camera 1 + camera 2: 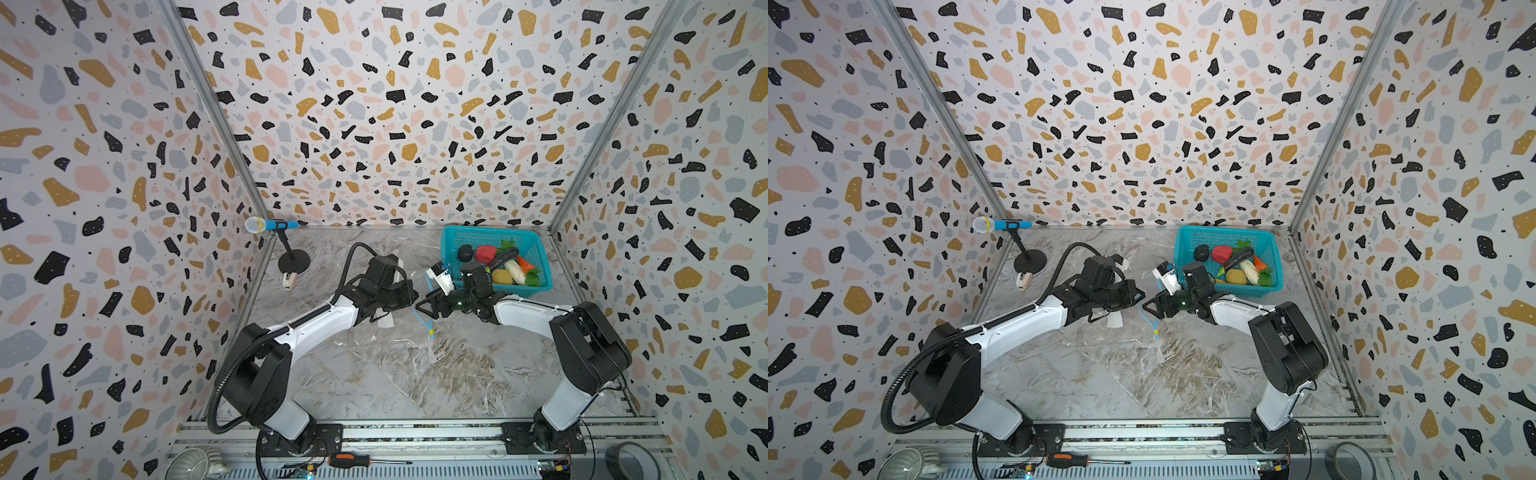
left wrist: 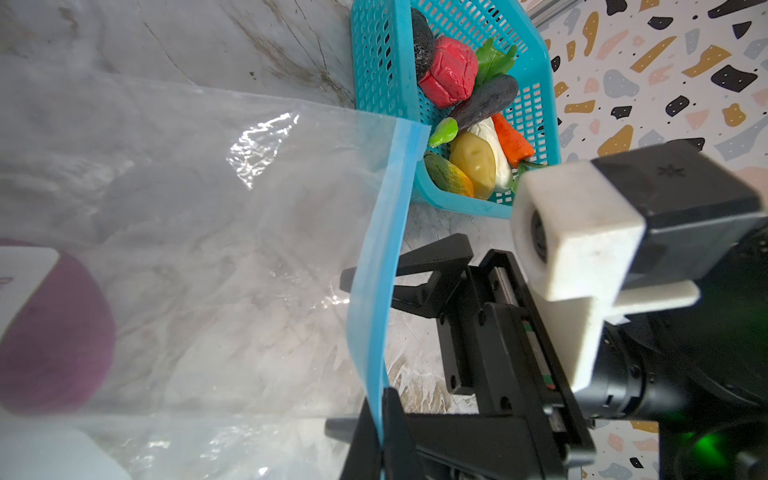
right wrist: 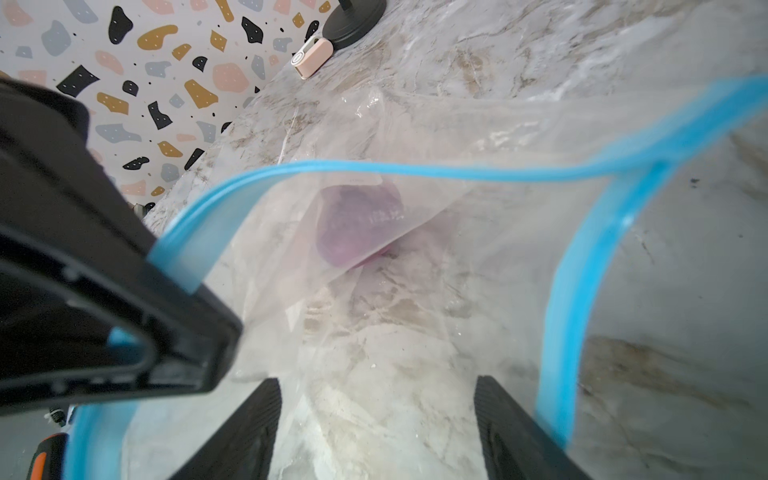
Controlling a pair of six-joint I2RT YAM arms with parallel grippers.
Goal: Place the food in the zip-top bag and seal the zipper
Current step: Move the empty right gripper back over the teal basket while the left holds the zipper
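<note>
The left gripper [image 2: 380,428] is pinched tight on the zipper [image 3: 415,170], holding the mouth of the bag [image 2: 187,249] open; the right gripper [image 3: 378,379] stands wide at that mouth, gripping nothing. The bag lies on the table [image 1: 374,386] between the arms, nothing inside; the food [image 1: 505,266] sits in the basket [image 1: 478,237], just beside it.

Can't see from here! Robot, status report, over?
Left gripper shut on zipper. Right gripper open, empty, at bag mouth. No food bagged yet; it's in basket. Nothing blocking.
</note>
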